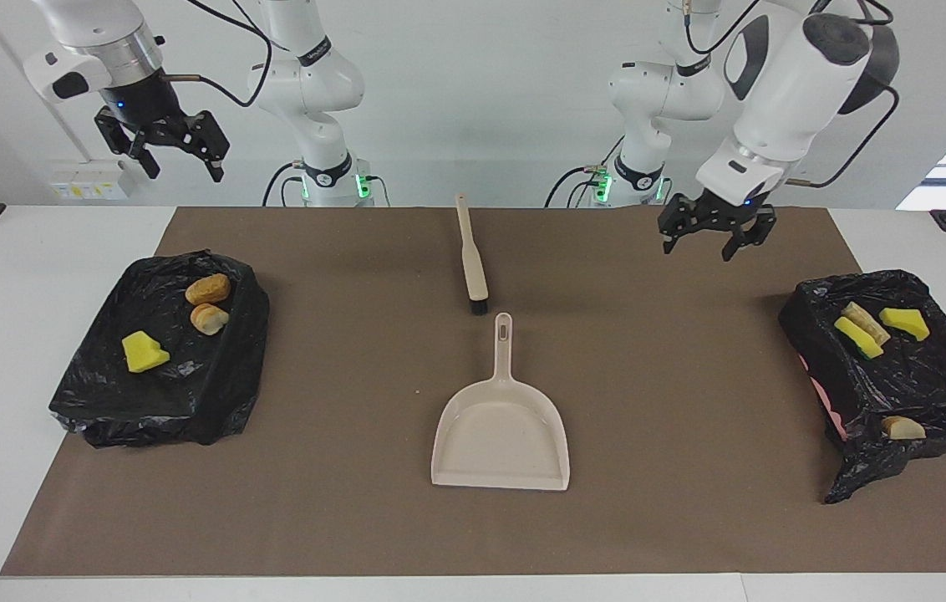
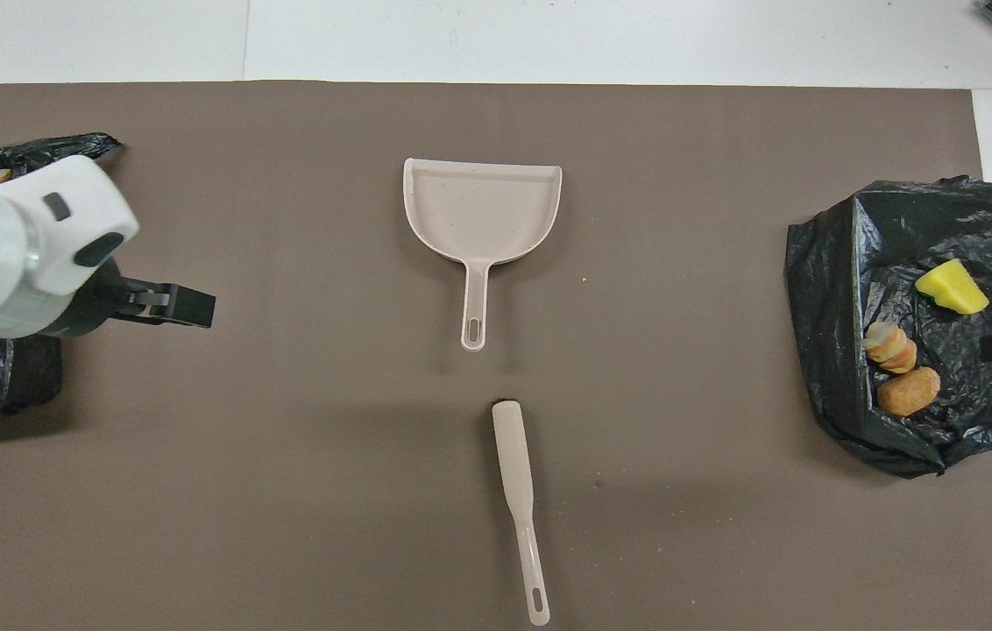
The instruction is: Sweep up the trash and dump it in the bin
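Observation:
The trash lies in two black-bagged bins. The bin (image 1: 164,401) at the right arm's end holds a yellow sponge piece (image 1: 144,351) and two bread lumps (image 1: 207,289). The bin (image 1: 924,385) at the left arm's end holds several scraps, among them a yellow sponge (image 1: 905,323) and a bread lump (image 1: 903,427). My left gripper (image 1: 715,242) hangs open and empty over the mat beside that bin; in the overhead view the left gripper (image 2: 185,307) juts from the arm. My right gripper (image 1: 180,167) waits open, high at the right arm's end of the table.
A beige dustpan (image 1: 500,435) lies mid-mat, handle toward the robots. The beige brush (image 1: 471,259) lies just nearer to the robots, bristles by the dustpan's handle. The brown mat (image 1: 339,502) covers most of the white table.

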`<state>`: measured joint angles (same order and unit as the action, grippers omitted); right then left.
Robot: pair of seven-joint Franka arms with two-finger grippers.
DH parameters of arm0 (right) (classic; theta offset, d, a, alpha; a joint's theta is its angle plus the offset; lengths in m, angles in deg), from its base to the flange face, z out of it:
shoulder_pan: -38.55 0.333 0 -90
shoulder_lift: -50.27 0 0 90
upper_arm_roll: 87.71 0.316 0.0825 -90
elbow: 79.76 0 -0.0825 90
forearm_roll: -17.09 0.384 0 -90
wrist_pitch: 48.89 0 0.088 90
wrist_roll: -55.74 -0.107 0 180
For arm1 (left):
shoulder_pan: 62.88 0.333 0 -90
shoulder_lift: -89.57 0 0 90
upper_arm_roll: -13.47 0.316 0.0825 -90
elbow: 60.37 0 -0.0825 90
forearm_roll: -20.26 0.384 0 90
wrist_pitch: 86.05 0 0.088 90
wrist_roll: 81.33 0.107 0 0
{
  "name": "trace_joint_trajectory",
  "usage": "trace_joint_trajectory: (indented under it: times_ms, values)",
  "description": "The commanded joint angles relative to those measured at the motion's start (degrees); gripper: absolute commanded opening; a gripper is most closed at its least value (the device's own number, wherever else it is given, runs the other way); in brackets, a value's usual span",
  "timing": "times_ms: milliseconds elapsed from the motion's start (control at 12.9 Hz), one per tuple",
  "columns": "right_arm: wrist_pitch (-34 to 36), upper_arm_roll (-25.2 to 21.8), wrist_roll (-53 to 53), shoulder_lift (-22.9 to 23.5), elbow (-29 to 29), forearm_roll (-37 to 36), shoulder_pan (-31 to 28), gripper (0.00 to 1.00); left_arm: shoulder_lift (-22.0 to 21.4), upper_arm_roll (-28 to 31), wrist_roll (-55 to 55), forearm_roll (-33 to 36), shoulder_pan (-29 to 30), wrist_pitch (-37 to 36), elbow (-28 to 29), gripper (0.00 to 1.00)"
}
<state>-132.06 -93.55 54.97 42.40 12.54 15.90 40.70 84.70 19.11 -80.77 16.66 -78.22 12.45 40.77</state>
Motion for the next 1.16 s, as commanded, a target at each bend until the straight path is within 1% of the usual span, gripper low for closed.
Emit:
trace_joint_trajectory:
  times_ms: [0, 78, 155, 233, 310, 388, 466, 543, 698, 776, 931, 1086]
  values:
    - [0.5, 0.0, 0.6, 0.0, -0.5, -0.8, -0.2, 1.0, -0.8, -0.7, 5.0, 0.1, 5.0, -6.3, -6.0, 1.0]
    - [0.6, 0.0, 0.5, 0.0, -0.5, -0.8, -0.6, 1.0, -0.2, -0.7, 8.0, 1.7, 6.6, -7.9, -8.8, 1.0]
    - [0.8, 0.0, 0.5, 0.0, -0.5, -0.7, -0.7, 1.0, 0.1, -0.7, 10.2, 3.8, 7.2, -8.7, -11.4, 1.0]
    - [1.1, 0.0, 0.5, -0.1, -0.4, -0.7, -0.7, 1.0, 1.1, -0.5, 11.5, 4.6, 7.2, -10.2, -13.4, 1.0]
    - [0.9, 0.0, 0.5, -0.1, -0.3, -0.7, -0.7, 1.0, 2.9, -0.2, 11.7, 4.4, 7.7, -12.5, -16.2, 1.0]
    - [0.6, 0.0, 0.5, -0.2, -0.3, -0.7, -0.7, 1.0, 5.0, -0.3, 11.7, 4.0, 8.4, -14.7, -20.2, 1.0]
    - [0.6, 0.0, 0.5, -0.2, -0.3, -0.8, -0.3, 1.0, 6.8, -0.4, 11.7, 3.9, 8.5, -17.0, -22.8, 1.0]
    - [0.5, 0.0, 0.5, -0.2, -0.3, -0.7, -0.3, 1.0, 7.2, -0.5, 11.7, 3.5, 8.4, -17.8, -23.9, 1.0]
    - [0.5, 0.0, 0.6, -0.1, -0.2, -0.7, -0.7, 1.0, 5.9, -0.5, 11.2, 3.1, 8.4, -17.1, -22.8, 1.0]
    - [0.4, 0.0, 0.5, -0.1, -0.2, -0.7, -0.7, 1.0, 4.8, -0.5, 11.0, 2.8, 8.5, -16.9, -20.8, 1.0]
    - [0.5, 0.0, 0.7, -0.1, -0.3, -0.7, -0.8, 1.0, 4.2, -0.5, 10.8, 2.5, 8.5, -15.8, -19.9, 1.0]
    - [0.4, -0.4, 0.7, -0.1, -0.4, -0.7, -0.8, 1.0, 2.8, -0.5, 10.2, 2.5, 8.6, -16.0, -17.8, 1.0]
